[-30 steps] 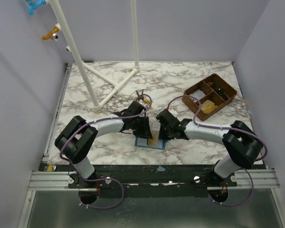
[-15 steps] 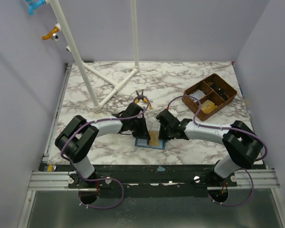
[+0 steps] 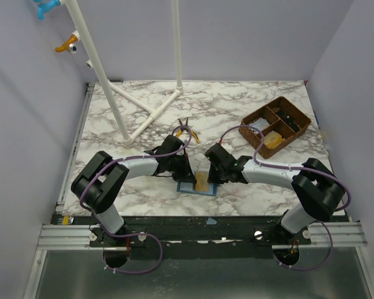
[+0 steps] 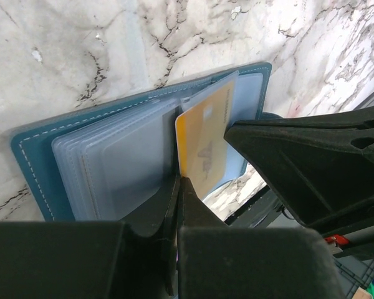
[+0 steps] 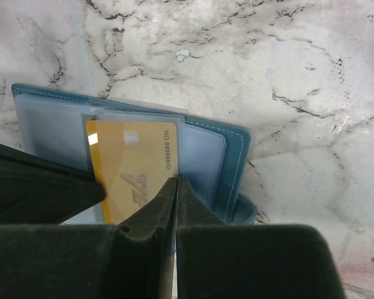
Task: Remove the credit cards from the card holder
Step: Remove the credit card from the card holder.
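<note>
Near the front edge of the worktop (image 3: 143, 194), between both arms: card holder (image 5: 234, 163) lying open, yellow card (image 5: 134, 167) partly out of its clear sleeve. Left tool (image 4: 177, 182) pinched shut at the card's lower corner, right tool (image 5: 176, 182) shut at its right edge; card or sleeve gripped, cannot tell. Best to pin the holder flat and draw the card straight along the sleeve. Legible on the card: "NO. 8888880".
</note>
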You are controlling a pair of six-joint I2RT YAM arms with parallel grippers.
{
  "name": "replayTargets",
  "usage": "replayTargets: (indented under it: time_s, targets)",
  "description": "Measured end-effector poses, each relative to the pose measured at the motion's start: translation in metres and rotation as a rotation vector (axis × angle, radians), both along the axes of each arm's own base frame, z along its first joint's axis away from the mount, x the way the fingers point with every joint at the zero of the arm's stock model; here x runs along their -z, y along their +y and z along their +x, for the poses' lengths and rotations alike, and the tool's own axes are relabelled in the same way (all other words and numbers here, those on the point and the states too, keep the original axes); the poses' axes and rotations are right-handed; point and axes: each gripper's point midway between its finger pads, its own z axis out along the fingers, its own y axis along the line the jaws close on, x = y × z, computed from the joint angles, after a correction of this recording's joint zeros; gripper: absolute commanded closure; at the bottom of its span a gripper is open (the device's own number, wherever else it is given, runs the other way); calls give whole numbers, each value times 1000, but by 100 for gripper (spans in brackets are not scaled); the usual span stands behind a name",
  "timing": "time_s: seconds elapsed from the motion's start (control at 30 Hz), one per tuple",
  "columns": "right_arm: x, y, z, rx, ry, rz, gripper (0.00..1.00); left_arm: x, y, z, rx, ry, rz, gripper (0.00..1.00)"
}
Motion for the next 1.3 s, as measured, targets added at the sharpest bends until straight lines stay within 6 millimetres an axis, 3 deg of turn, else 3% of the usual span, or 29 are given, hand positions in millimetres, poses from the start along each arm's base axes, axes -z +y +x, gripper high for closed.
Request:
replayTargets:
  time_s: [0.6, 0.83, 1.1, 1.2, 1.3]
  targets:
    - [0, 0, 1, 10, -5, 1, 96, -7, 28, 7, -49, -10, 9, 100]
    - [-1, -1, 1, 10, -7, 2, 96, -19, 35, 7, -46, -43, 13, 100]
    - [-6, -1, 1, 0, -2, -14, 87, -34, 40, 6, -39, -87, 0, 100]
    - [-13, 0, 3, -9, -5, -19, 78, -38, 41, 6, -37, -99, 0, 100]
    - [-30, 6, 8, -13, -37, 14, 60, -41, 42, 5, -32, -109, -1, 100]
